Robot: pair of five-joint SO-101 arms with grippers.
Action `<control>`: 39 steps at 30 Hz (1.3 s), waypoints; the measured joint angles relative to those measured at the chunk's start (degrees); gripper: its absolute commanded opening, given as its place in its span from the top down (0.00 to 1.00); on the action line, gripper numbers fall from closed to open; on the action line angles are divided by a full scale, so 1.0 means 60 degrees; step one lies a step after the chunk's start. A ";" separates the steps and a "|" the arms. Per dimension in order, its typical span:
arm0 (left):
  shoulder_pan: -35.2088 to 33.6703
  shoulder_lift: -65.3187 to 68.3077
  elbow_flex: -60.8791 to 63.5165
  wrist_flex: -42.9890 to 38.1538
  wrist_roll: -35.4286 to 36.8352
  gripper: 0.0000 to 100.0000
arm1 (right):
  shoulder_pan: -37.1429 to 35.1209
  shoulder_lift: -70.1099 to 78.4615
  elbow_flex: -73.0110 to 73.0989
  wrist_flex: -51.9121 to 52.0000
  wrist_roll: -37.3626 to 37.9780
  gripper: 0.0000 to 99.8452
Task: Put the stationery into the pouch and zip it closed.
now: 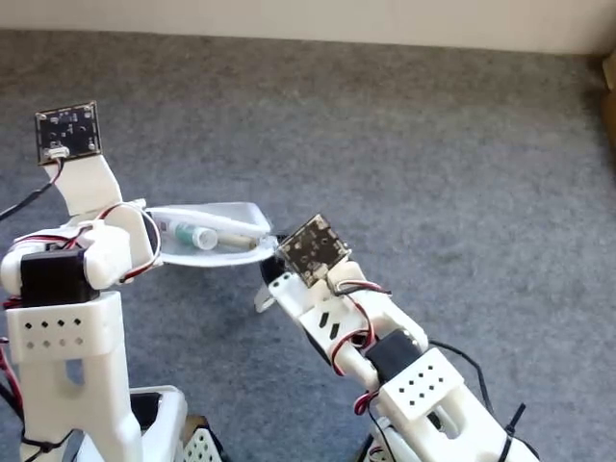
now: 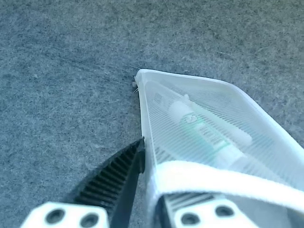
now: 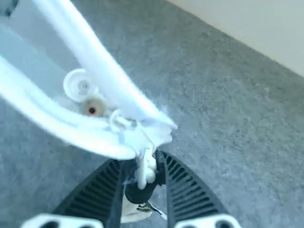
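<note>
A translucent white pouch [image 1: 214,233] hangs just above the grey carpet between the two arms. Inside it lie several pieces of stationery, among them a white tube with a green band [image 2: 202,130] and a white pen [image 1: 207,220]. My left gripper [image 2: 148,164] is shut on the pouch's [image 2: 190,102] near edge, one black finger [image 2: 121,178] outside it. My right gripper [image 3: 140,161] is shut on the zipper pull [image 3: 142,173] at the pouch's other end. That end's mouth [image 3: 95,99] gapes open, showing two round pen ends [image 3: 78,85]. From above, the right gripper [image 1: 269,271] sits at the pouch's right tip.
Grey carpet [image 1: 433,144] covers the whole floor around the arms. A pale wall [image 1: 385,17] runs along the far edge. The left arm's white base [image 1: 67,356] stands at the near left, the right arm's body [image 1: 414,385] at the near right.
</note>
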 measured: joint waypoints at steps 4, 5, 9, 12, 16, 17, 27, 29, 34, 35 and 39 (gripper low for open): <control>0.0000 0.0000 0.0000 0.0000 0.0000 0.97 | 0.0000 -0.0015 -0.0161 0.0879 0.0894 1.00; 0.0000 0.0000 0.0000 -0.0073 0.0000 0.95 | 0.0000 -0.0015 -0.0293 0.1128 0.0967 1.00; 0.0000 0.0000 0.0000 -0.0117 0.0000 0.79 | 0.0000 0.0029 -0.0747 0.2066 0.1099 1.00; 0.0000 0.0000 0.0000 -0.0117 0.0015 0.71 | 0.0000 0.0088 -0.0864 0.2432 0.1128 1.00; -0.0044 0.0000 0.0000 -0.0176 0.0015 0.72 | 0.0000 0.0088 -0.0864 0.2549 0.1128 1.00; -0.0044 0.0000 0.0000 -0.0205 0.0015 0.72 | 0.0000 0.0088 -0.0864 0.2549 0.1128 1.00; 0.0469 0.0000 0.0000 -0.1612 0.0015 0.72 | 0.0000 -0.1040 -0.0864 0.2608 0.1128 1.00; 0.0923 0.0000 0.0000 -0.1993 0.0015 0.72 | 0.0015 -0.1597 -0.0864 0.2901 0.1128 1.00; 0.1919 0.0000 0.0000 -0.2886 0.0015 0.71 | 0.0044 -0.2418 -0.0850 0.3414 0.1231 1.00; 0.2066 0.0000 0.0000 -0.3106 0.0000 0.72 | 0.0044 -0.2462 -0.0850 0.3414 0.1363 1.00; 0.2608 0.0000 0.0000 -0.3722 -0.0733 0.72 | 0.0044 -0.2462 -0.0850 0.3414 0.1729 1.00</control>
